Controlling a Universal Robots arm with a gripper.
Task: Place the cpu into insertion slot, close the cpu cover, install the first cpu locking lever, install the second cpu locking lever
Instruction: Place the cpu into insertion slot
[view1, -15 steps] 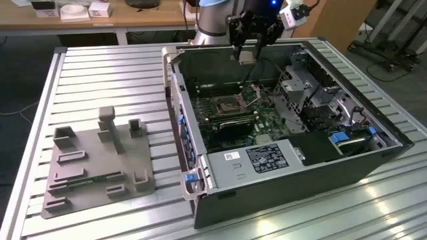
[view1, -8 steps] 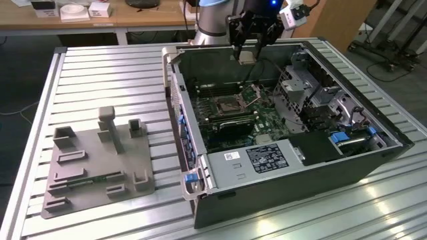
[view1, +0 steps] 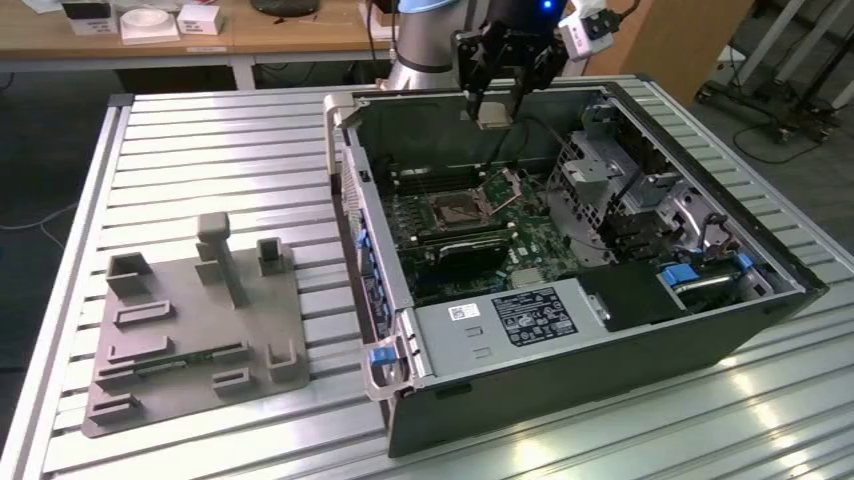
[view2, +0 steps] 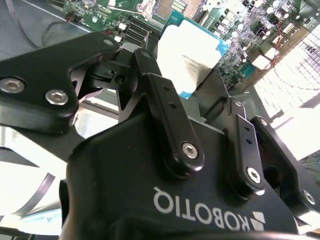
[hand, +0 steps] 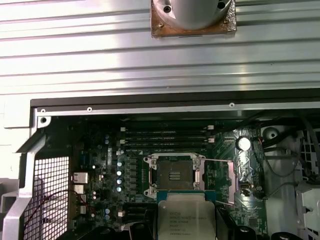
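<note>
Step one, cpu placement. End effector (view1: 497, 100) clamps the cpu (hand: 186, 216), hanging above the case (view1: 601, 370), well apart from the bare insertion slot (hand: 174, 175). Seating likely needs square alignment, gentle descent.

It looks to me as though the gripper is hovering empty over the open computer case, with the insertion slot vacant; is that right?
Not quite: the gripper is not empty. The second wrist view shows it shut on the cpu. The rest holds: it hovers over the open computer case, and the insertion slot is vacant.
</note>
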